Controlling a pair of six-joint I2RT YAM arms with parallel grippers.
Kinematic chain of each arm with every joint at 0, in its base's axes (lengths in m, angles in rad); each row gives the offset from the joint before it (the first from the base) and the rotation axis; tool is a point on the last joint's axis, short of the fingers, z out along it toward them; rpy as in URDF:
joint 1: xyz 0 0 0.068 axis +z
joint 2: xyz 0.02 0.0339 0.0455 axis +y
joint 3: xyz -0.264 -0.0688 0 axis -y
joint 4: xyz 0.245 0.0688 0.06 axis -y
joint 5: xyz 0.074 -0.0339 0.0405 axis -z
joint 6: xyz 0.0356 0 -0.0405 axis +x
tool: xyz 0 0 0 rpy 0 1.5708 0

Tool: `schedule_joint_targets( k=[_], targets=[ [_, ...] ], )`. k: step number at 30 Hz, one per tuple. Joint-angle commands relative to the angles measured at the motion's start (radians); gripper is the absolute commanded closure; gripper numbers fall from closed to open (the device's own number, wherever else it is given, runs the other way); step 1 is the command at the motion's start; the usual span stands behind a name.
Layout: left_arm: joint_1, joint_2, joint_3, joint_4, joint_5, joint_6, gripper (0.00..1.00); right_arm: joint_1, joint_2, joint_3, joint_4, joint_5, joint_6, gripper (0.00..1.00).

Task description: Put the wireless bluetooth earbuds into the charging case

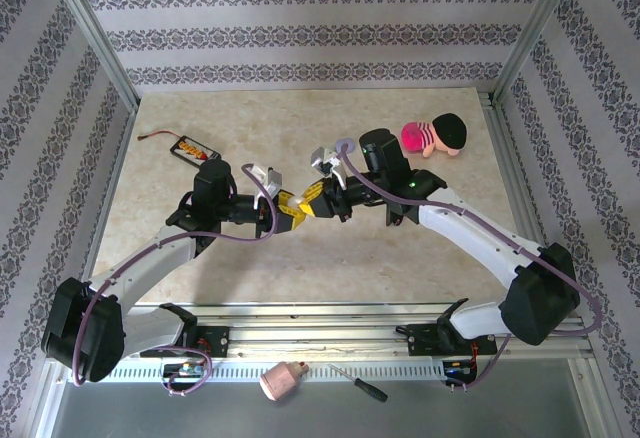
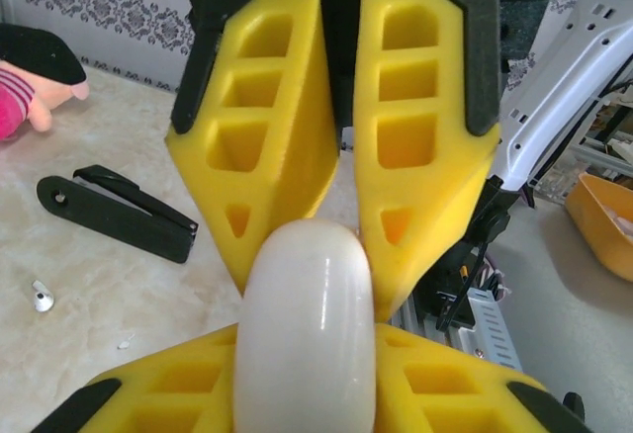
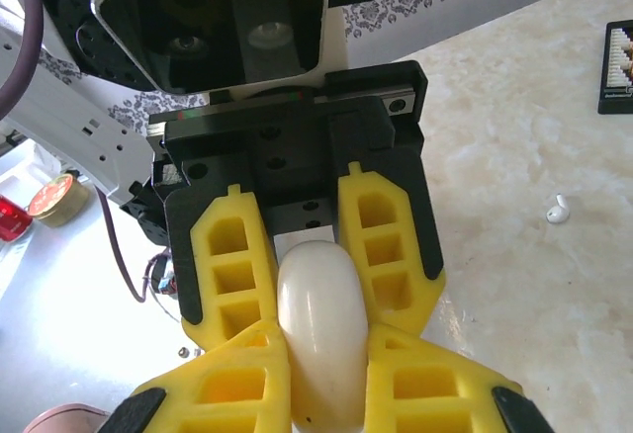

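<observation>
A smooth white pebble-shaped charging case [image 2: 307, 334] hangs above the middle of the table, closed and pinched by my right gripper. My left gripper [image 1: 292, 208] is part open around it, its yellow fingers [image 2: 168, 393] flanking its lower half. My right gripper [image 1: 318, 198] faces it and is shut on the same case [image 3: 318, 324], its yellow fingers [image 3: 227, 393] tight against the shell. One small white earbud [image 3: 560, 211] lies loose on the marble tabletop; in the left wrist view an earbud [image 2: 41, 297] lies on the table to the left.
A pink doll with black hair [image 1: 437, 136] lies at the back right. A black battery pack with wires [image 1: 195, 148] sits back left, a lilac round item [image 1: 345, 146] behind the right wrist. A black elongated object [image 2: 119, 214] lies near the earbud.
</observation>
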Motion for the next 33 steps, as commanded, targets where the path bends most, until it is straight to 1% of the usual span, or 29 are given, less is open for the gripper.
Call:
schedule_joint_targets(
  k=[1,3,10,12,14,17,21,30,33],
  targets=[
    [-0.014,-0.002,0.013,0.014,0.03,0.026,0.72,0.001,-0.003,0.018,-0.019,0.024,-0.03,0.89],
    [-0.014,-0.006,0.008,0.021,0.024,0.027,0.68,-0.009,-0.014,0.009,-0.001,0.019,-0.02,0.89],
    [-0.015,0.001,0.007,0.025,0.022,0.024,0.68,-0.019,-0.034,-0.01,0.003,0.006,-0.013,0.89],
    [-0.015,0.001,0.007,0.025,0.017,0.024,0.63,-0.021,-0.042,-0.014,0.003,0.004,-0.014,0.89],
    [-0.015,-0.004,0.007,0.025,0.013,0.026,0.61,-0.027,-0.05,-0.019,0.003,0.009,-0.014,0.89],
    [-0.017,-0.007,0.008,0.028,0.011,0.027,0.62,-0.035,-0.062,-0.025,0.001,0.007,-0.015,0.9],
    [-0.015,-0.006,0.011,0.043,0.014,0.012,0.65,-0.033,-0.062,-0.024,-0.006,0.0,-0.019,0.9],
    [-0.015,-0.002,0.017,0.072,0.016,-0.007,0.63,-0.028,-0.048,-0.018,-0.026,0.005,-0.035,0.9],
    [-0.015,0.002,0.019,0.073,0.019,-0.01,0.65,-0.028,-0.047,-0.018,-0.028,0.006,-0.035,0.9]
  ],
)
